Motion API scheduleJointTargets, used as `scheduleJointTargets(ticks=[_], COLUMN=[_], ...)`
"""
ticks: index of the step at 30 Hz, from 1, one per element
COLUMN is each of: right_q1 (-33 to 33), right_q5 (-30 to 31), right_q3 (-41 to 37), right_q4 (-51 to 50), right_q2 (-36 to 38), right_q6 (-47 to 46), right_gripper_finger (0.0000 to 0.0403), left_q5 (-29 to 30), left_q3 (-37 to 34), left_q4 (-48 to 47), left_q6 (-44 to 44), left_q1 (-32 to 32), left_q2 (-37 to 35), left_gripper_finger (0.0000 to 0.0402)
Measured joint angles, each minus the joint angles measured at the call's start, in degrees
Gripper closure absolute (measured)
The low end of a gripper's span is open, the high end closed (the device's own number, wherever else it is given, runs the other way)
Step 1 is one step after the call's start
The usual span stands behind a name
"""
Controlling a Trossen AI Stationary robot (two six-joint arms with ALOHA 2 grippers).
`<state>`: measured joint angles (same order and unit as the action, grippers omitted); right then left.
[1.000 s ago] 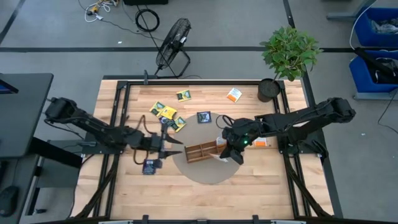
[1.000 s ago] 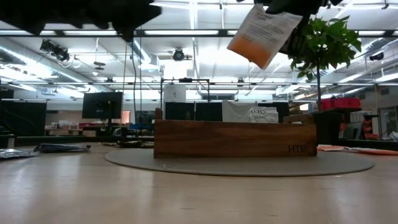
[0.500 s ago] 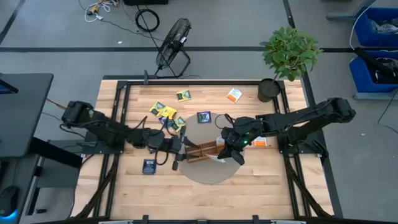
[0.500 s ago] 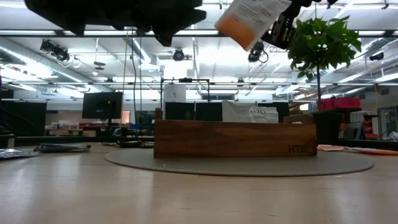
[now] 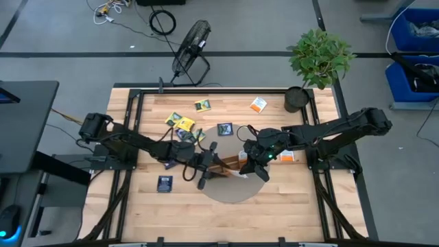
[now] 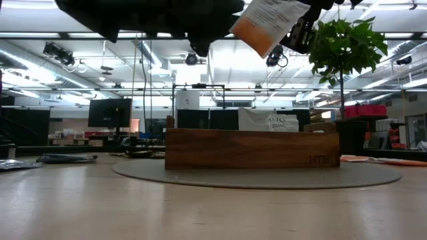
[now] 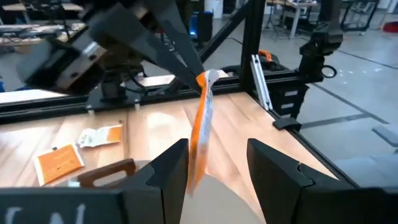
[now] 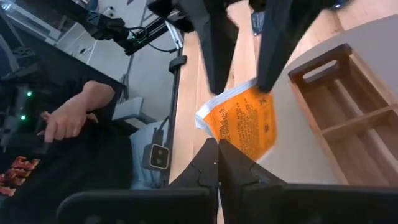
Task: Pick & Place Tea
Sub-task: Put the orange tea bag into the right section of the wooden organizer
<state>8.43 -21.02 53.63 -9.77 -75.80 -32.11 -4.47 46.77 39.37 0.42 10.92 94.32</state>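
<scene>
Right claw pinches flat, papery orange-and-white sachet.

Bare table in front of the tray. Blocked over the tray by left end effector and right end effector with sachet.

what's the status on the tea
Right gripper shut on orange sachet, held up over the tray. Left gripper open, its fingers either side of that sachet. Nothing in the way.
</scene>
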Motion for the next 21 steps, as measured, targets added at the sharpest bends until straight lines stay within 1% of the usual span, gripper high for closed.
scheduleJointTargets(ticks=[4, 7, 9, 11, 13, 14, 17, 21], right_q1=[0.00, 0.00, 0.04, 0.05, 0.21, 0.31, 0.84, 2.57], right_q5=[0.00, 0.05, 0.98, 1.07, 1.40, 1.93, 2.25, 4.13], right_q3=[0.00, 0.00, 0.00, 0.00, 0.00, 0.00, 0.00, 0.00], right_q4=[0.10, -0.06, -0.40, -1.00, -1.38, -1.46, -1.51, -2.01], right_q2=[-0.01, -0.01, -0.01, -0.01, -0.01, -0.01, 0.02, 0.66], right_q6=[0.12, 0.79, 1.62, 2.37, 3.35, 3.97, 7.73, 11.61], right_gripper_finger=[0.0403, 0.0403, 0.0403, 0.0403, 0.0403, 0.0403, 0.0396, 0.0362], left_q5=[0.70, 0.79, 0.79, 0.79, 0.81, 0.81, 1.24, 3.19], left_q3=[2.03, 3.39, 3.82, 3.90, 3.90, 3.90, 3.90, 3.14], left_q4=[-3.50, -3.56, -3.83, -4.26, -4.30, -4.32, -4.82, -4.43], left_q6=[0.17, 0.24, 0.24, 0.24, 0.25, 0.21, 0.20, 0.11], left_q1=[-0.01, -0.09, -0.09, -0.09, -0.15, -0.15, -0.24, -0.24], left_q2=[1.85, 3.05, 3.22, 3.20, 3.20, 3.20, 3.20, 3.18], left_gripper_finger=[0.0234, 0.0251, 0.0279, 0.0320, 0.0371, 0.0383, 0.0387, 0.0391])
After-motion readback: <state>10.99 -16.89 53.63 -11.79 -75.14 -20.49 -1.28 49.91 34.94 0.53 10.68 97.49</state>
